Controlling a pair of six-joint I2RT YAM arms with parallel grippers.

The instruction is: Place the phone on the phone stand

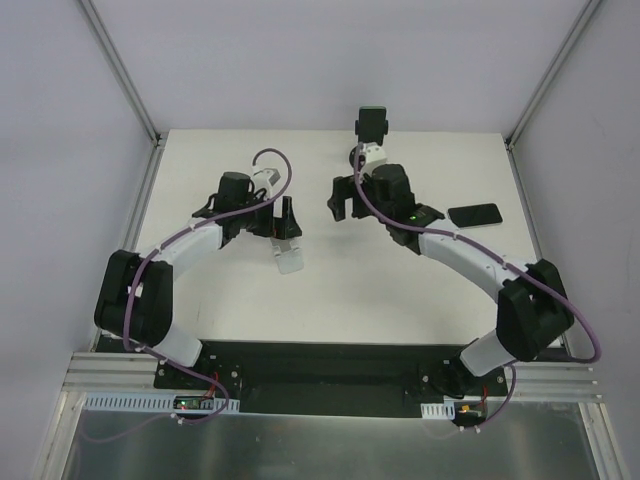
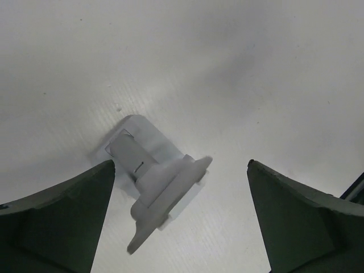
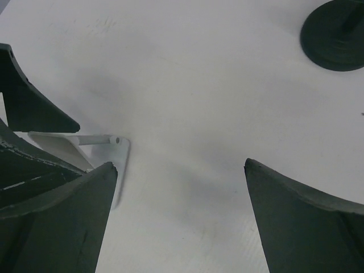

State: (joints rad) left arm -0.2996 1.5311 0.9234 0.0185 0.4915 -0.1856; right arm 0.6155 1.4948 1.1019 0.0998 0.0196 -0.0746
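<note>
The black phone lies flat on the white table at the right, beside my right forearm. The black phone stand stands at the back centre. Its round disc base also shows in the right wrist view, at the top right. My right gripper is open and empty over bare table, in front of the stand and left of the phone. My left gripper is open and empty, hovering above a small white stand.
The small white stand sits near the table's middle and also shows in the right wrist view. Grey walls and metal corner posts enclose the white table. The two grippers are close together.
</note>
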